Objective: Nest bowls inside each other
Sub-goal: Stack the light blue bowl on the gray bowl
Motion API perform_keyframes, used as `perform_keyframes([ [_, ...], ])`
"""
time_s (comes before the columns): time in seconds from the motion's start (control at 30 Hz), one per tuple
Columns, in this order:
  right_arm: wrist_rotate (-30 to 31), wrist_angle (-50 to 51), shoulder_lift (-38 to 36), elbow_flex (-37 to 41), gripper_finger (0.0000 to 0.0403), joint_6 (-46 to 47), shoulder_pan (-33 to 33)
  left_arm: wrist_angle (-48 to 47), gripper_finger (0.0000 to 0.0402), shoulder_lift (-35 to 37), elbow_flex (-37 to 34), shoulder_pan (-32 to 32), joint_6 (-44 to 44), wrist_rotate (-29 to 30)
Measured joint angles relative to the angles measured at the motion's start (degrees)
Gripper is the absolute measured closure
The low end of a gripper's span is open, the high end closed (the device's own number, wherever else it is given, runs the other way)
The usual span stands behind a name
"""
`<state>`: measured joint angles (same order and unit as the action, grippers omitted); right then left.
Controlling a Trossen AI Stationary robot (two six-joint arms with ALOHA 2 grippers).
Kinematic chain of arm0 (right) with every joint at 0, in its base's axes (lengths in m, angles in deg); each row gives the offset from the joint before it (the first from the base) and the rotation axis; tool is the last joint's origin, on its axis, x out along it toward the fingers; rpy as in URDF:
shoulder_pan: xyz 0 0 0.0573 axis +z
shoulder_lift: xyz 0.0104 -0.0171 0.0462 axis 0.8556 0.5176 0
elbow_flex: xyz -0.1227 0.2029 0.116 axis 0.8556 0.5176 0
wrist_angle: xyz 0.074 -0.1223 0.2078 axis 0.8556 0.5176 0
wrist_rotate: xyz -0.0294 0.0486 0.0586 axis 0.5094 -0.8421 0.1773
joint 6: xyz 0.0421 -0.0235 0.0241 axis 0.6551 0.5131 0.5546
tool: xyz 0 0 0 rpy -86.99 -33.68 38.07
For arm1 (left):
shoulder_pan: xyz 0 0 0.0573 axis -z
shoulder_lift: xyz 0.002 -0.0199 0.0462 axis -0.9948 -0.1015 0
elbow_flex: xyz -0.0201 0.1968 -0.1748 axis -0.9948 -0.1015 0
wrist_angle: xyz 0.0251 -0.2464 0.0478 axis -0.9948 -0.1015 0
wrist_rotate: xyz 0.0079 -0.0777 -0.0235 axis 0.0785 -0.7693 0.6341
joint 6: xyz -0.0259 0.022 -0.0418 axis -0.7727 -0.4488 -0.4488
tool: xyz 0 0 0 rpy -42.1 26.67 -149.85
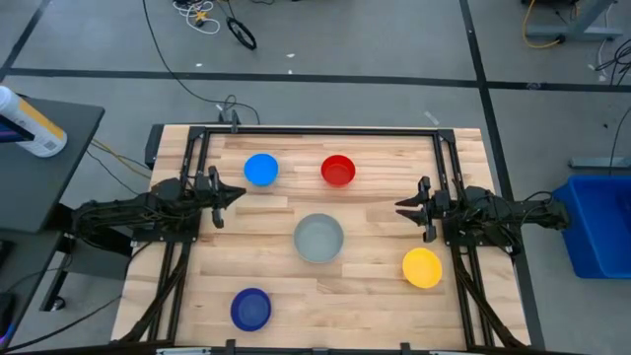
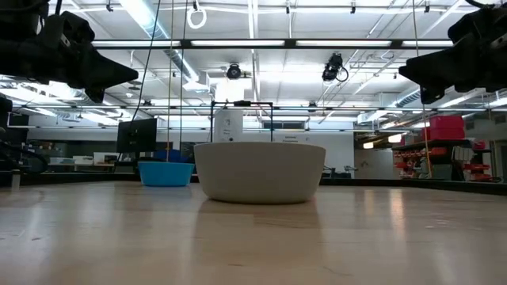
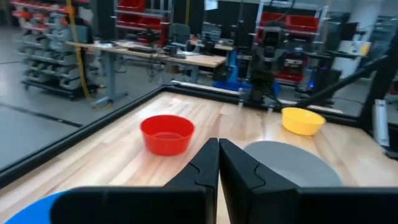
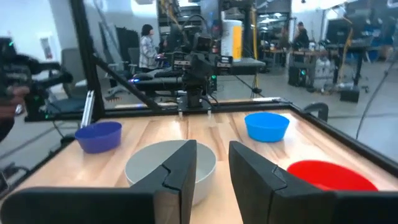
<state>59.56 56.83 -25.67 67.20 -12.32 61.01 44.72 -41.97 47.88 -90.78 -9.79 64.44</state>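
Five bowls stand apart, each on its base, on the wooden table (image 1: pixel 375 316). The light blue bowl (image 1: pixel 260 170) and the red bowl (image 1: pixel 338 171) are at the far side. The grey bowl (image 1: pixel 319 238) is in the middle, the yellow bowl (image 1: pixel 422 267) at the near right, and the dark blue bowl (image 1: pixel 250 309) at the near left. My left gripper (image 1: pixel 240 193) hovers shut above the table's left side, pointing level toward the centre. My right gripper (image 1: pixel 399 207) hovers open above the right side, facing it. Neither touches a bowl.
A black metal frame (image 1: pixel 315 129) runs along the table's far edge and sides. A blue bin (image 1: pixel 596 222) stands off the table on the right, and a bottle (image 1: pixel 30 123) lies on a side table on the left. A person (image 4: pixel 148 43) stands in the room beyond.
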Motion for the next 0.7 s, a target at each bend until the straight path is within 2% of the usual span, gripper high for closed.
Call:
perform_keyframes([
  [0.1,1.96,0.04,0.01,0.0,0.0304,1.22,0.0,0.05,0.0386,0.0,0.0,-0.02,-1.55,1.04],
  [0.47,2.82,0.07,0.0,0.0,0.0298,1.52,0.0,0.15,0.0386,0.0,0.0,-0.02,0.31,1.01],
  [0.7,11.43,-1.16,2.05,0.0,0.0307,4.69,-0.01,0.18,0.0386,0.0,0.0,-0.02,2.12,1.0],
])
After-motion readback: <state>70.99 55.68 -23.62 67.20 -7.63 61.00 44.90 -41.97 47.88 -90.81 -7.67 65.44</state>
